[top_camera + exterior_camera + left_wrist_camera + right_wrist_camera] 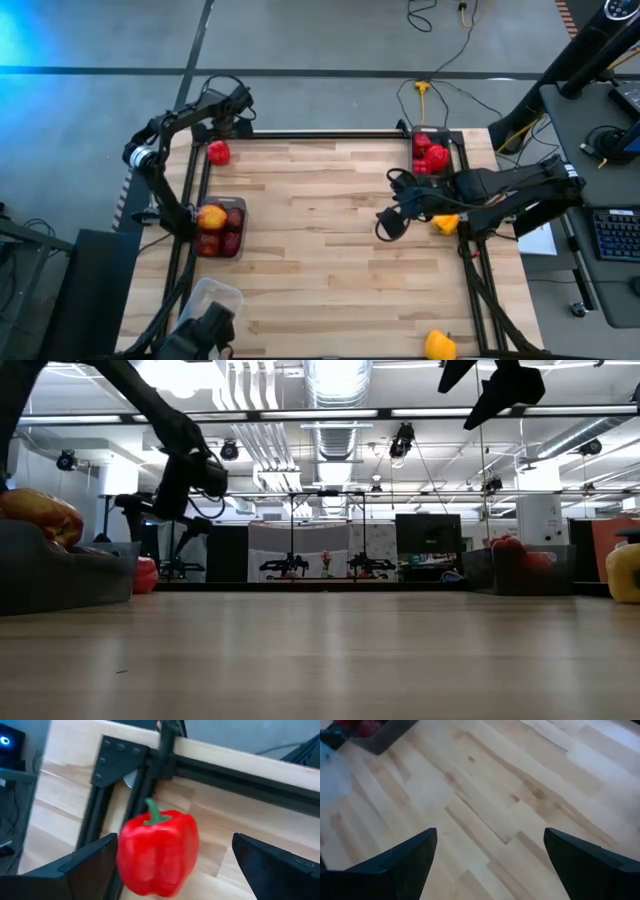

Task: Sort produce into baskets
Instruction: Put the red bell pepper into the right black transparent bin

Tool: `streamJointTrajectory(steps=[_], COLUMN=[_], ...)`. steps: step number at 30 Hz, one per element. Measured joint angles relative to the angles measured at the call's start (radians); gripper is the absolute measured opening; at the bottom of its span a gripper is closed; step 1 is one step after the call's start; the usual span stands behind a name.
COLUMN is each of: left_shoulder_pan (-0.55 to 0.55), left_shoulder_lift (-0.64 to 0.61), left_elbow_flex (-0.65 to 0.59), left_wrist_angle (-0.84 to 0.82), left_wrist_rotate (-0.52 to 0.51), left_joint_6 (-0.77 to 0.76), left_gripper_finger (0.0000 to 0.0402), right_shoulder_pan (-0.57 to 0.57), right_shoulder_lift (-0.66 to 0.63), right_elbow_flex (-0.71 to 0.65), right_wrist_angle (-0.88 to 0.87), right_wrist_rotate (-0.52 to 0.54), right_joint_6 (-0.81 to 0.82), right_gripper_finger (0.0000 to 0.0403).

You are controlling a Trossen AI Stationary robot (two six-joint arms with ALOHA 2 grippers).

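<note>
Left gripper (232, 118) sits above the table's far-left corner, jaws spread wide, holding nothing. A red pepper (157, 852) stands upright on the wood between its fingers (85, 870) in the left wrist view, green stem up, right against the black frame rail (125, 805). From overhead that same pepper (218, 152) is just inside the far-left corner, beside the gripper.

Right gripper (392, 218) hangs over the right half of the table, toward the middle, jaws also wide and empty. Its wrist view shows only bare wood planks between the fingers (410, 857), plus a corner of a dark grey tray (380, 737) at the frame edge.

Baskets:
- Dark grey tray (240, 232) on the left edge, mid-depth, holding dark maroon round ones (230, 243) and one yellow-orange piece (211, 216) on top.
- Second dark grey tray (455, 150) in the far-right corner with red peppers (430, 155) inside.
- Clear plastic tub (215, 297) near the near-left corner; cannot tell if anything is in it.

Loose produce: a yellow pepper (445, 224) near the right edge, partly under the right arm, just beside the gripper. Another yellow pepper (439, 346) at the near edge, right side.

Low view: the left tray (60, 575) is at the left with the yellow-orange piece (40, 518) heaped above its rim.
</note>
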Motion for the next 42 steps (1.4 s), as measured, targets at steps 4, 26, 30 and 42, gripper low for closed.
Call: streamJointTrajectory(steps=[4, 26, 30, 42], left_shoulder_pan=[0.019, 0.070, 0.056, -0.203], left_shoulder_lift=[0.082, 0.273, 0.273, 0.121], left_elbow_flex=[0.029, 0.171, 0.188, 0.339], left_wrist_angle=[-0.070, -0.241, -0.245, -0.080], left_wrist_rotate=[0.027, 0.196, 0.221, 0.421], left_joint_6=[-0.006, 0.110, 0.193, 0.358], left_gripper_finger=[0.0373, 0.0364, 0.0332, 0.0304], right_shoulder_pan=[0.017, -0.059, -0.089, -0.063], right_shoulder_lift=[-0.010, -0.027, -0.027, -0.026], right_elbow_flex=[0.000, 0.105, 0.150, 0.118], right_wrist_angle=[0.000, -0.049, -0.049, -0.143], right_wrist_rotate=[-0.026, 0.054, 0.101, 0.078], right_joint_6=[-0.013, -0.225, -0.299, -0.269], right_gripper_finger=[0.0359, 0.0359, 0.0359, 0.0359])
